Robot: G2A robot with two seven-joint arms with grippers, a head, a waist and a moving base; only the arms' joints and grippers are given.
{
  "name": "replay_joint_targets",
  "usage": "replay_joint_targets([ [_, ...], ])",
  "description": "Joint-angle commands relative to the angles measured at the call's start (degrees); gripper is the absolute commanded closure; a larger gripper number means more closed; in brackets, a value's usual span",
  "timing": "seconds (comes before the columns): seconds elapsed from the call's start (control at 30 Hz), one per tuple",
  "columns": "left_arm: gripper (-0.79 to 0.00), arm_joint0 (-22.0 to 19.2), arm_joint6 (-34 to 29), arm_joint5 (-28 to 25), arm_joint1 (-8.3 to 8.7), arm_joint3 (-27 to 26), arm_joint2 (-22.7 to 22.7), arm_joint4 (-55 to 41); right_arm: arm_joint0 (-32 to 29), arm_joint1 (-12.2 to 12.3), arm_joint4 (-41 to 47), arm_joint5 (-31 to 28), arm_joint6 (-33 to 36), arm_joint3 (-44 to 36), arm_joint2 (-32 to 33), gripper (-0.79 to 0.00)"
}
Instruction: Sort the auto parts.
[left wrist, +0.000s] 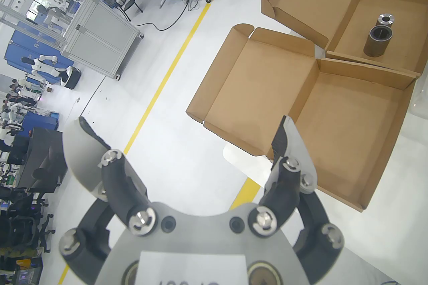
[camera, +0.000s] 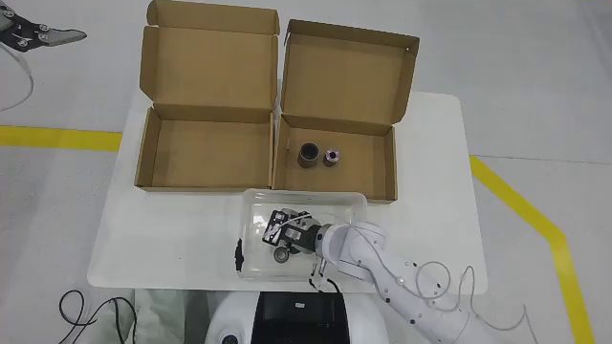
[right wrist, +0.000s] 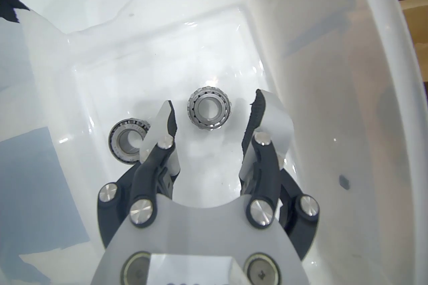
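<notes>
- Straddling a ribbed steel roller bearing on the floor of the clear plastic bin, the right gripper is half open and closing, fingers clear of it.
- Beside one finger lies a second bearing.
- The left gripper gapes empty.

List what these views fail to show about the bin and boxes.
1. Right wrist view: one bearing is partly hidden behind a finger of the right gripper.
2. Top view: the right gripper covers much of the clear bin, so more parts may be hidden.
3. Left wrist view: a finger of the left gripper hides one corner of the nearer cardboard box.
</notes>
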Motion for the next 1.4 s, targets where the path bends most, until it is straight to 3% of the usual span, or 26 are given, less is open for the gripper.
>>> replay_joint_targets([
  [0.0, -0.785, 0.0, 0.0, 0.0, 0.00, 0.0, 0.0, 0.0, 0.2, -0.1, -0.1, 0.0, 0.3, 0.2, -0.2, -0.351],
  [0.2, -0.785, 0.0, 0.0, 0.0, 0.00, 0.0, 0.0, 0.0, 0.8, -0.6, -0.4, 0.1, 0.6, 1.0, -0.6, -0.259],
  [0.4, -0.785, 0.0, 0.0, 0.0, 0.00, 0.0, 0.0, 0.0, 1.0, -1.0, -1.5, 1.1, 1.3, 0.9, -0.9, 0.000],
  [0.83, -0.785, 0.0, 0.0, 0.0, 0.00, 0.0, 0.0, 0.0, -1.2, -0.4, -4.4, 1.9, -0.7, -3.0, 1.3, 0.000],
  [1.1, -0.785, 0.0, 0.0, 0.0, 0.00, 0.0, 0.0, 0.0, -5.6, 1.3, -3.9, -1.0, -8.6, -6.6, 5.8, 0.000],
  [1.37, -0.785, 0.0, 0.0, 0.0, 0.00, 0.0, 0.0, 0.0, -9.0, 2.8, -0.5, -7.4, -23.9, -5.5, 10.4, 0.000],
])
